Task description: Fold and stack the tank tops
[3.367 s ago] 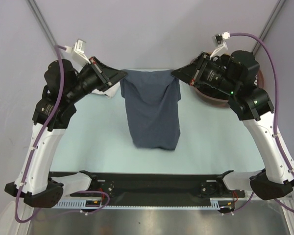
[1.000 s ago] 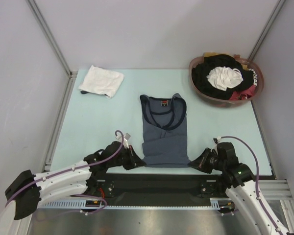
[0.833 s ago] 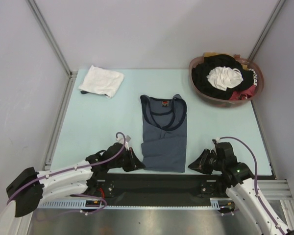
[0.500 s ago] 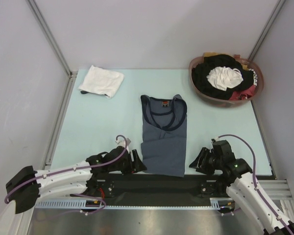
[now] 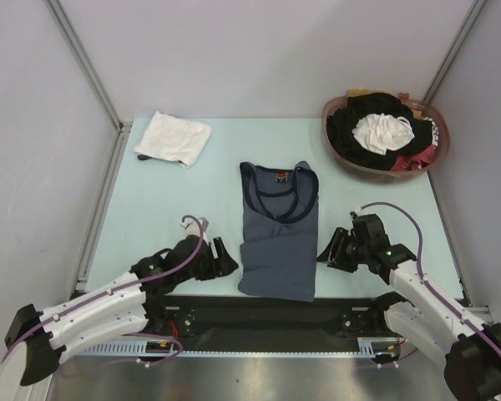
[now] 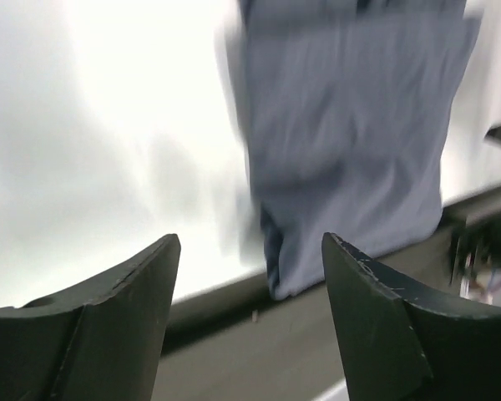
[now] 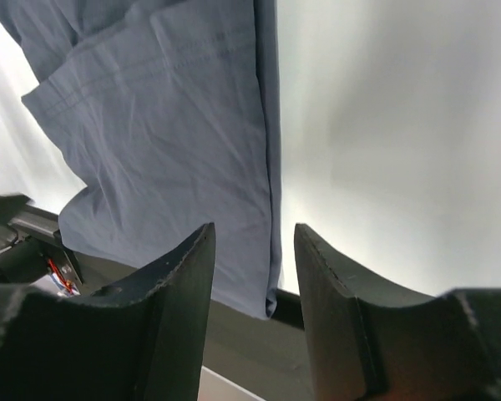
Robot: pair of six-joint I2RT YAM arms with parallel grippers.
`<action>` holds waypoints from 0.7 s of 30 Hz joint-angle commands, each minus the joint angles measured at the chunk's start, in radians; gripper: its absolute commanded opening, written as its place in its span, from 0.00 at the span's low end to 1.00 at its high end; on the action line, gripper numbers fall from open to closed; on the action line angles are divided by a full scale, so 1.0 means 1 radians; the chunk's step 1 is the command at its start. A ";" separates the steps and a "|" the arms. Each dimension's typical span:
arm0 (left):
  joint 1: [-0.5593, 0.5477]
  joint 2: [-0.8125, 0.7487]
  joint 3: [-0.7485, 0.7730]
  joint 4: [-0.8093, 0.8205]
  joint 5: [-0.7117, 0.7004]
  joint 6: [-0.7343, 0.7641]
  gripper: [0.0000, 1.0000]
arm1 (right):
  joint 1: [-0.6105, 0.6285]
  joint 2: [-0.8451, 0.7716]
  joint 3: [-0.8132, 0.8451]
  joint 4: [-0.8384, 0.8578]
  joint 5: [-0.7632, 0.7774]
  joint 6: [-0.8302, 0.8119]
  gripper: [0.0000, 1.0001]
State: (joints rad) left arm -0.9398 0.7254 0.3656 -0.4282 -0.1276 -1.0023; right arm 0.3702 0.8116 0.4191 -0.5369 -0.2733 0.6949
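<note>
**Top external view**
- Table (image 5: 150,209): flat, matt, pale mint surface.
- Grey-blue tank top (image 5: 277,238): soft slate cloth, spread flat at centre frame in a long, roughly rectangular outline. It has darker trim at the scooped neck and straps. Its long axis runs up and down the frame, with the neck toward the top and the hem toward the bottom. The hem is slightly slanted and reaches the black strip (image 5: 200,311) along the table's lower edge.
- White tank top (image 5: 173,137): folded into a small, soft-cornered rectangle at upper left, set a little askew and well apart from the grey-blue one.
- Basket (image 5: 344,167): oval with a brownish rim, at upper right, heaped with crumpled clothes (image 5: 355,125) in black, white and red.
- Left gripper (image 5: 221,257): just beside the lower left edge of the grey-blue top, not on it.
- Right gripper (image 5: 324,251): just beside its lower right edge.

**Left wrist view (blurred)**
- Left gripper (image 6: 250,242): two dark, wedge-shaped fingers stand wide apart with nothing between them.
- Grey-blue tank top (image 6: 351,125): lies in the upper right of the frame, its hem corner toward the bottom.

**Right wrist view**
- Right gripper (image 7: 254,230): the fingers are parted and clamped on nothing.
- Grey-blue tank top (image 7: 167,125): fine knit with a few soft creases. It fills the upper left of the frame, and its straight side edge runs down between the fingertips.
</note>
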 commanded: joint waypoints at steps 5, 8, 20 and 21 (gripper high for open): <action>0.180 0.222 0.146 0.196 0.062 0.217 0.69 | 0.006 0.173 0.076 0.228 0.062 -0.058 0.49; 0.191 0.324 0.189 0.261 0.065 0.244 0.65 | 0.003 0.251 0.101 0.279 0.075 -0.066 0.48; 0.197 0.534 0.205 0.420 0.120 0.235 0.57 | -0.017 0.428 0.168 0.376 0.097 -0.101 0.47; 0.197 0.555 0.205 0.424 0.120 0.234 0.56 | -0.020 0.443 0.168 0.385 0.092 -0.103 0.46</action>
State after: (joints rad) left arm -0.7494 1.2514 0.5457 -0.0761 -0.0319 -0.7841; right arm 0.3618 1.2293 0.5514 -0.2070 -0.1913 0.6197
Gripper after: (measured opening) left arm 0.572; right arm 0.466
